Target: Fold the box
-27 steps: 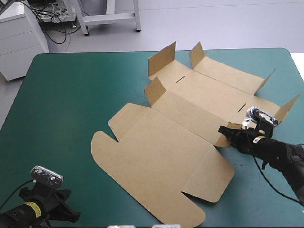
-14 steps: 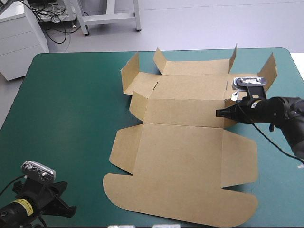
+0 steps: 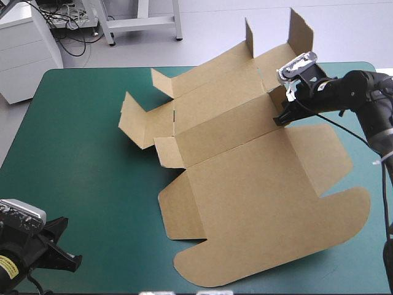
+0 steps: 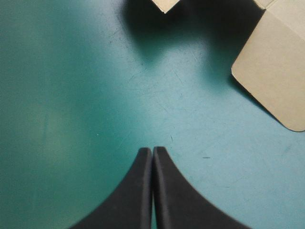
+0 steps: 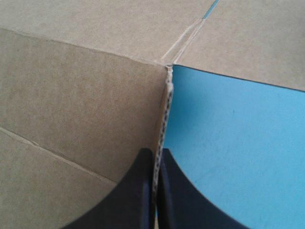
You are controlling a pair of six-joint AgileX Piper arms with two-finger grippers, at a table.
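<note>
The brown box (image 3: pixel 245 184) is a flat cut sheet across the middle and right of the table. Its wide lid panel with rounded flaps lies toward the near edge. Its far panels tilt up off the teal-green cover, with small flaps (image 3: pixel 298 31) standing upright at the far edge. My right gripper (image 3: pixel 277 120) is shut on a side edge of the box at the far right. In the right wrist view its fingers (image 5: pixel 143 191) pinch the board's edge (image 5: pixel 164 114). My left gripper (image 3: pixel 72 263) rests shut at the near left corner, apart from the box. In the left wrist view it (image 4: pixel 152 152) holds nothing, and a rounded flap (image 4: pixel 279 71) lies ahead.
Bare teal-green cover (image 3: pixel 80 141) stretches from the box to the table's left edge. The box's raised far flaps reach past the table's far edge (image 3: pixel 123 69). The near rounded flap (image 3: pixel 209 270) lies close to the table's front edge.
My right gripper moved toward the far right corner with the box in it. The sheet swung round and its far panels lifted. The left gripper rose near the near left corner.
</note>
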